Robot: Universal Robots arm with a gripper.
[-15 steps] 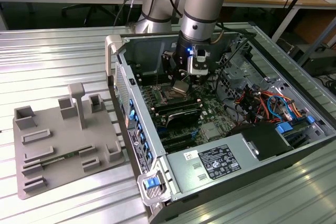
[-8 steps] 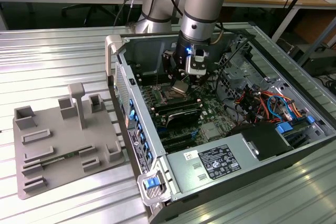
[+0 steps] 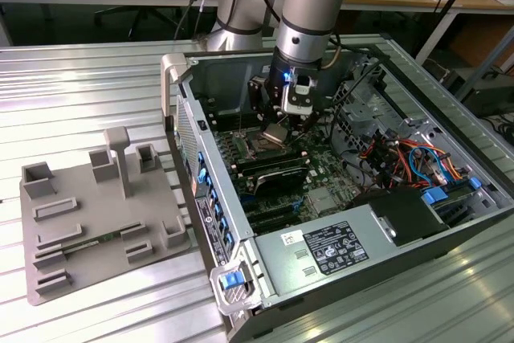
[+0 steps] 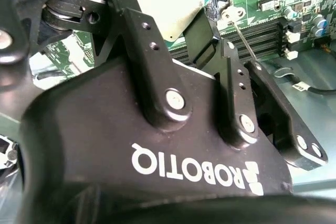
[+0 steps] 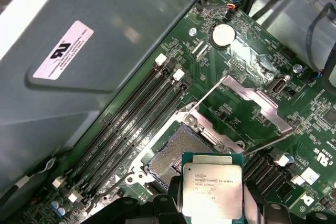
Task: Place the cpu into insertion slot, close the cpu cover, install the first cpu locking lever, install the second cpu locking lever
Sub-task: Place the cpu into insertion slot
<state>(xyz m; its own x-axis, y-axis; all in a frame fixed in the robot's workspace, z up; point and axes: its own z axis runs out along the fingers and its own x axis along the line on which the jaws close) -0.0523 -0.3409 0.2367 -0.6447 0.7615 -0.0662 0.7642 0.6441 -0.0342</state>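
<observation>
The cpu [image 5: 212,184], a small square chip with a silver face and green edge, hangs between my gripper's [image 5: 210,205] fingers, just above and beside the insertion slot [image 5: 176,153]. The slot lies open, its dark pin field bare inside a silver rim. The cpu cover [image 5: 261,106], a silver frame, stands swung up and away from the slot, with two thin wire levers raised beside it. In the exterior view my gripper [image 3: 279,128] reaches down into the open computer case with the cpu [image 3: 275,135] over the slot [image 3: 258,149]. In the second wrist view the black fingers [image 4: 202,30] clamp the pale cpu [image 4: 168,3].
Long black memory slots [image 5: 131,124] run beside the socket. A coin battery [image 5: 222,35] sits on the green board. The grey case wall [image 5: 105,19] rises close by. A power supply [image 3: 321,251] and coloured cables [image 3: 409,158] fill the case. A grey fixture [image 3: 88,206] lies on the table.
</observation>
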